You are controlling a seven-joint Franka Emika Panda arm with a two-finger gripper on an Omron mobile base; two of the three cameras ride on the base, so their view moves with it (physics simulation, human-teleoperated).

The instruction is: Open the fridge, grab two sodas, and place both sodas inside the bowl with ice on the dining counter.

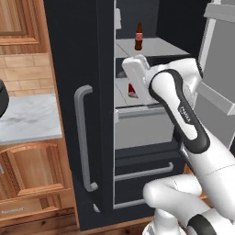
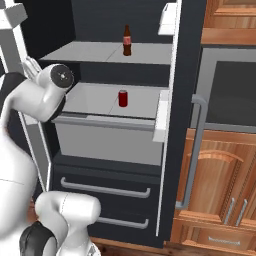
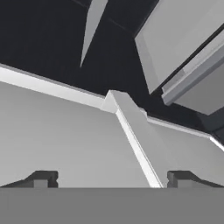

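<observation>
Sodas wait on two pale grey shelves of the open fridge [image 2: 95, 20]: a slim dark-brown bottle [image 2: 127, 41] with red label at upper centre of the right base view, and a red can [image 2: 123, 98] one shelf below it, near the frame's middle. Seen from the left base view, the bottle [image 1: 138, 36] stands at top centre while the can [image 1: 131, 90] peeps out just left of the robot's white forearm. A grey bar handle [image 1: 82, 137] runs down the fridge's partly open dark door [image 1: 78, 69] at left centre; a wooden cabinet [image 2: 220, 165] fills the right side of the right base view.

The gripper [image 3: 112, 177] holds nothing, its dark fingertips [image 3: 41, 178] spread wide at the bottom of the hand view, looking across pale fridge surfaces whose exact identity is hard to tell.

Neither soda has been lifted. The arm is folded tight inside the doorway, so the likely hazards are its elbow or wrist catching a shelf edge or the open door's bins, or a careless reach tipping the tall, narrow bottle, which looks easier to knock over than the squat can.
</observation>
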